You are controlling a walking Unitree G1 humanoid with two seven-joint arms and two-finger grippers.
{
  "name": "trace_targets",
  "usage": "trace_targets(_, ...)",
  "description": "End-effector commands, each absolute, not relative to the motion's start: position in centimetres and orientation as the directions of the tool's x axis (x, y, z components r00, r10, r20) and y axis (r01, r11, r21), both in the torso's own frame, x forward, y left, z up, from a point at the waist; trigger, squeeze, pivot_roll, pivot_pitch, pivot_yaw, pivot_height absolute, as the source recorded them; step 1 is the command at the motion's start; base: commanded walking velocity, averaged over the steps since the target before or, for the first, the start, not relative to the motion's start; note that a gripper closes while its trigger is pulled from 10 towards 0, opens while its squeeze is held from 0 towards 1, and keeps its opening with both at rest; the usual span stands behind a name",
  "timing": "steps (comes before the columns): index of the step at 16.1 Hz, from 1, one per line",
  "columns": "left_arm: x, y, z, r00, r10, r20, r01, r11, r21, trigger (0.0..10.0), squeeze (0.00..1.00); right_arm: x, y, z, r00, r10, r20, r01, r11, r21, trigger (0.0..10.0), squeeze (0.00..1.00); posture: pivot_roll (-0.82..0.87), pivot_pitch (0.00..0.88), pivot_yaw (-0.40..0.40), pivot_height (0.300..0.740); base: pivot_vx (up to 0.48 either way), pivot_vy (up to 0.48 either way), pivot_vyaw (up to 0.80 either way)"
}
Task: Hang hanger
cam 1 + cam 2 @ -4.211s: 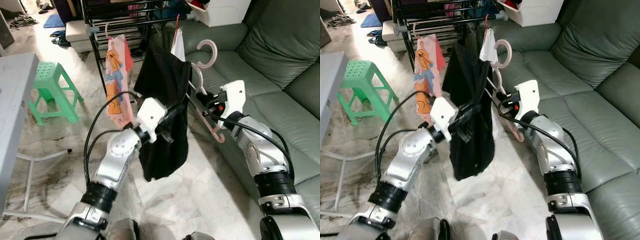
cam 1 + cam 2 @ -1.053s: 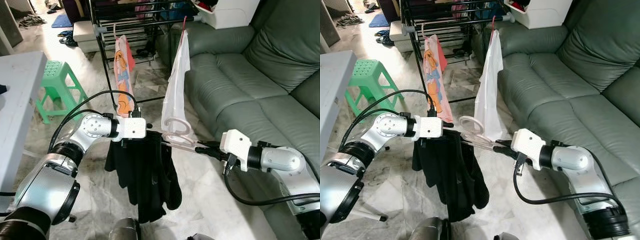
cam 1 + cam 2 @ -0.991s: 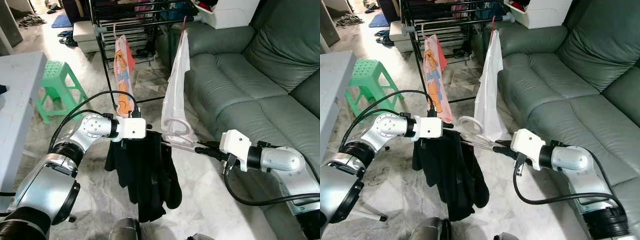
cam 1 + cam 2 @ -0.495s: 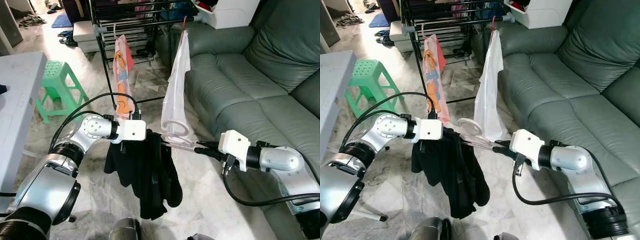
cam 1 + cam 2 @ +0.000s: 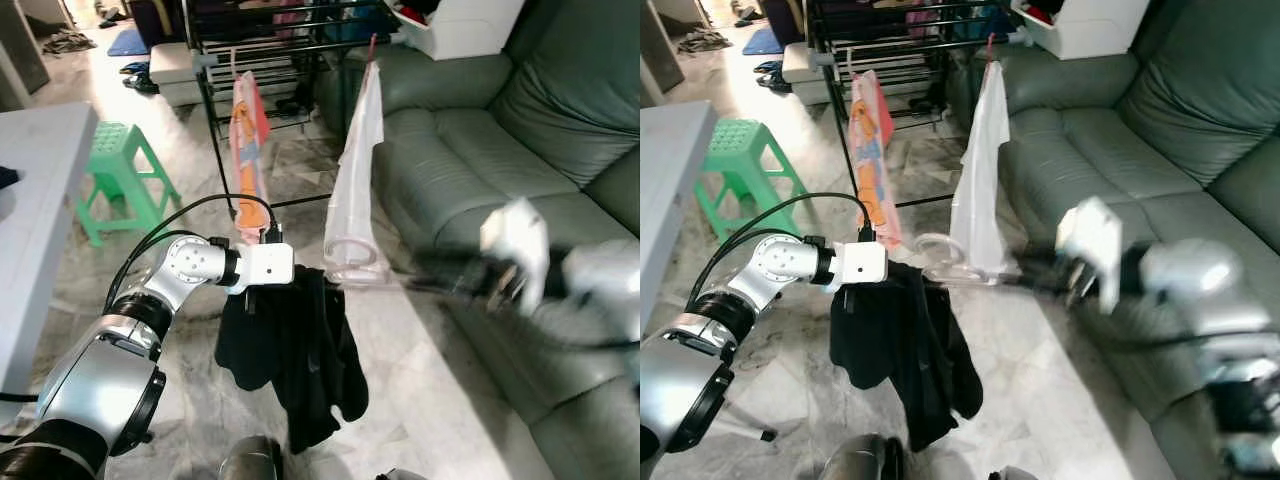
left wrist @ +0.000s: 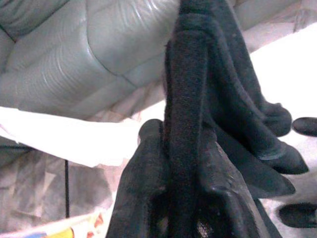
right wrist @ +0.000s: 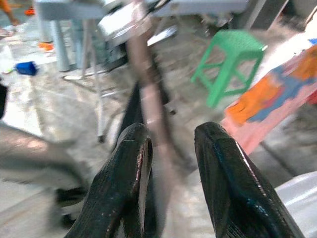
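Note:
A black garment hangs low over the marble floor, draped on a pale pink hanger whose hook sticks out to the right. My left gripper is shut on the garment's top edge; in the left wrist view the dark cloth is pinched between its fingers. My right arm is blurred by motion in front of the sofa, its gripper at the hanger's right end. In the right wrist view its fingers stand apart, with the hanger's bar running between them.
A black drying rack stands ahead with an orange-pink cloth and a white garment hanging on it. A green sofa lies on the right. On the left are a green stool and a grey table.
My right arm has swung to the right and is now blurred, while the hanger is lower than before. The left gripper and the black garment have moved lower.

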State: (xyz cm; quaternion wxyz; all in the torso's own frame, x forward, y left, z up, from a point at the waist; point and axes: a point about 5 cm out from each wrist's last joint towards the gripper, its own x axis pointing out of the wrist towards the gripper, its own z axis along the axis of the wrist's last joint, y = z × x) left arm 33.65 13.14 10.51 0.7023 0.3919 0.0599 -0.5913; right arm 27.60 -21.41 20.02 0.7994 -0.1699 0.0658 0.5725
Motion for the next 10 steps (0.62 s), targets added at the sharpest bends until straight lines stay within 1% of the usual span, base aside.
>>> trace_targets(1, 33.9, 13.6, 11.0, 0.325, -0.792, -0.516, 0.873, 0.041, 0.486, 0.0, 0.00, 27.7, -22.2, 20.6, 0.328, 0.896, -0.299, -0.942, 0.287, -0.174, 10.0, 1.00, -0.06, 0.000, 0.034, 0.740, 0.000, 0.000, 0.00)
trace_targets(2, 33.9, 13.6, 10.9, 0.329, -0.793, -0.513, 0.873, 0.048, 0.486, 0.0, 0.00, 27.8, -22.4, 20.8, 0.341, 0.892, -0.296, -0.937, 0.298, -0.181, 10.0, 1.00, -0.06, 0.000, 0.033, 0.740, 0.000, 0.000, 0.00)
trace_targets(3, 34.0, 13.5, 10.9, 0.344, -0.795, -0.500, 0.871, 0.071, 0.486, 0.0, 0.00, 28.2, -22.8, 21.4, 0.390, 0.880, -0.272, -0.916, 0.342, -0.208, 10.0, 1.00, -0.06, 0.000, 0.031, 0.740, 0.000, 0.000, 0.00)
trace_targets(4, 34.4, 13.7, 10.9, 0.420, -0.786, -0.454, 0.862, 0.188, 0.471, 0.0, 0.00, 30.0, -23.4, 22.5, 0.566, 0.807, -0.165, -0.807, 0.503, -0.310, 10.0, 1.00, -0.06, 0.000, 0.028, 0.740, 0.000, 0.000, 0.00)
trace_targets(5, 34.9, 13.9, 10.9, 0.490, -0.763, -0.421, 0.843, 0.292, 0.452, 0.0, 0.00, 31.4, -23.7, 23.3, 0.706, 0.706, -0.056, -0.664, 0.634, -0.395, 10.0, 1.00, -0.06, 0.000, 0.028, 0.740, 0.000, 0.000, 0.00)
trace_targets(6, 35.2, 14.1, 10.9, 0.537, -0.747, -0.392, 0.822, 0.359, 0.442, 0.0, 0.00, 32.4, -24.4, 23.6, 0.800, 0.600, 0.010, -0.539, 0.725, -0.429, 10.0, 1.00, -0.07, 0.000, 0.029, 0.740, 0.000, 0.000, 0.00)
trace_targets(7, 35.5, 14.1, 11.1, 0.590, -0.735, -0.335, 0.793, 0.450, 0.410, 0.0, 0.00, 33.1, -25.8, 23.6, 0.907, 0.415, 0.078, -0.329, 0.810, -0.486, 10.0, 1.00, -0.07, 0.000, 0.029, 0.740, 0.000, 0.000, 0.00)
trace_targets(8, 35.8, 13.9, 11.5, 0.635, -0.724, -0.270, 0.762, 0.529, 0.373, 0.0, 0.00, 33.3, -27.1, 23.2, 0.957, 0.260, 0.127, -0.170, 0.861, -0.479, 10.0, 1.00, -0.06, 0.000, 0.031, 0.740, 0.000, 0.000, 0.00)
trace_targets(9, 36.1, 13.7, 11.9, 0.666, -0.712, -0.222, 0.737, 0.583, 0.342, 0.0, 0.00, 33.2, -28.3, 22.7, 0.978, 0.116, 0.172, -0.030, 0.901, -0.433, 10.0, 1.00, -0.06, 0.000, 0.030, 0.740, 0.000, 0.000, 0.00)
trace_targets(10, 36.4, 13.7, 12.2, 0.695, -0.694, -0.187, 0.711, 0.626, 0.320, 0.0, 0.00, 32.8, -29.0, 22.1, 0.978, -0.002, 0.210, 0.087, 0.915, -0.393, 10.0, 1.00, -0.06, 0.000, 0.031, 0.740, 0.000, 0.000, 0.00)
